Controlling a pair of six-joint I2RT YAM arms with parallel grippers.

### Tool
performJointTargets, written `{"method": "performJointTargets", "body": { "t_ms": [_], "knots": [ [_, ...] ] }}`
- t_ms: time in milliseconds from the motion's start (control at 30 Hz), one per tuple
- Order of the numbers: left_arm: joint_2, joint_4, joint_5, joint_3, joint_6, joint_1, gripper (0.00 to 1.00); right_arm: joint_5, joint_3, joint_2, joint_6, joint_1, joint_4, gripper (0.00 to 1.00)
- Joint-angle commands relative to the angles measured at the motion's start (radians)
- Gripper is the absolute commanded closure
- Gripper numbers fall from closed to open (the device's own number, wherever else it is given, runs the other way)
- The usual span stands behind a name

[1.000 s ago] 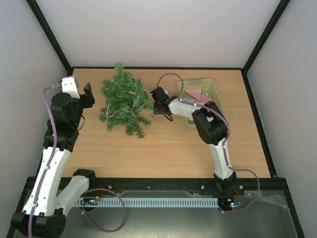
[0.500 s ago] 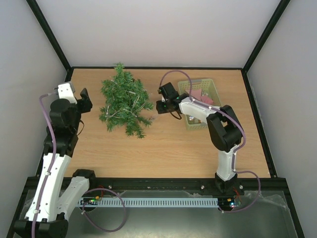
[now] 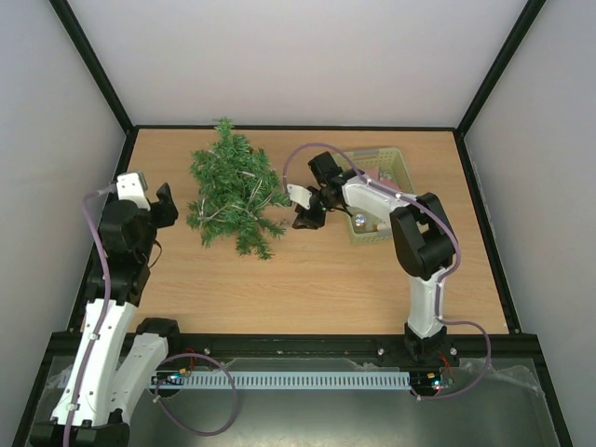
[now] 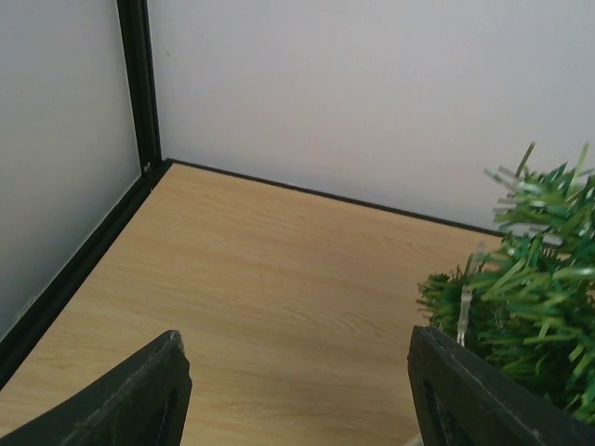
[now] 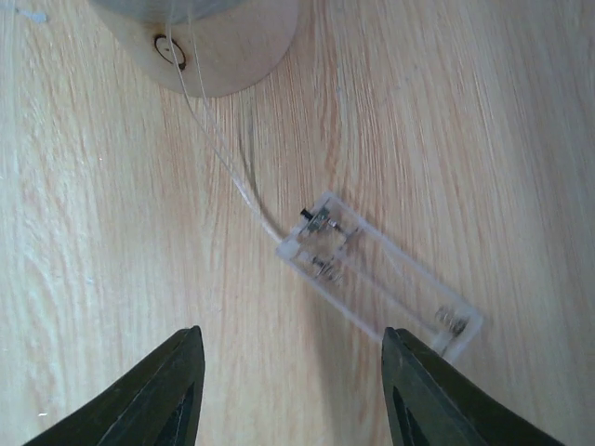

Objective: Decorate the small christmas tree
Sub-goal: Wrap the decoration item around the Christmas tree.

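So the small christmas tree (image 3: 233,191) sits toward the far left of the surface (image 3: 317,279), between the two arms, long axis running roughly far-to-near with the tip at the back wall. Honestly can't tell from above if it's standing or tipped over. The right hand (image 3: 304,216) is just beside its right edge, fingers spread and empty, looking straight down at a clear battery box (image 5: 376,279) lying diagonally, wired up to the tree's wooden base (image 5: 214,46). The left hand (image 3: 166,200) is near the other flank, wide and empty too. The right one looks nearer to me.
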Motion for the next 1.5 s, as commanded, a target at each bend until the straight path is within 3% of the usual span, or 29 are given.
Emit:
{"method": "performJointTargets", "body": {
  "t_ms": [0, 300, 633, 900, 1100, 1467],
  "knots": [
    [-0.025, -0.01, 0.004, -0.041, 0.008, -0.004, 0.34, -0.042, 0.131, 0.099, -0.315, -0.012, -0.175, 0.48],
    [-0.055, -0.013, -0.053, -0.067, 0.039, -0.043, 0.35, -0.055, 0.286, 0.232, -0.425, -0.036, -0.274, 0.41],
    [-0.062, 0.001, -0.071, -0.099, 0.051, -0.067, 0.35, 0.002, 0.322, 0.288, -0.421, -0.036, -0.224, 0.33],
    [-0.069, 0.009, -0.07, -0.118, 0.054, -0.068, 0.35, 0.028, 0.349, 0.321, -0.413, -0.039, -0.216, 0.34],
    [-0.07, 0.02, -0.076, -0.123, 0.057, -0.07, 0.36, -0.052, 0.459, 0.313, -0.401, -0.038, -0.309, 0.34],
    [-0.077, 0.027, -0.079, -0.126, 0.065, -0.074, 0.35, 0.06, 0.52, 0.354, -0.414, -0.044, -0.35, 0.33]
  ]
}}
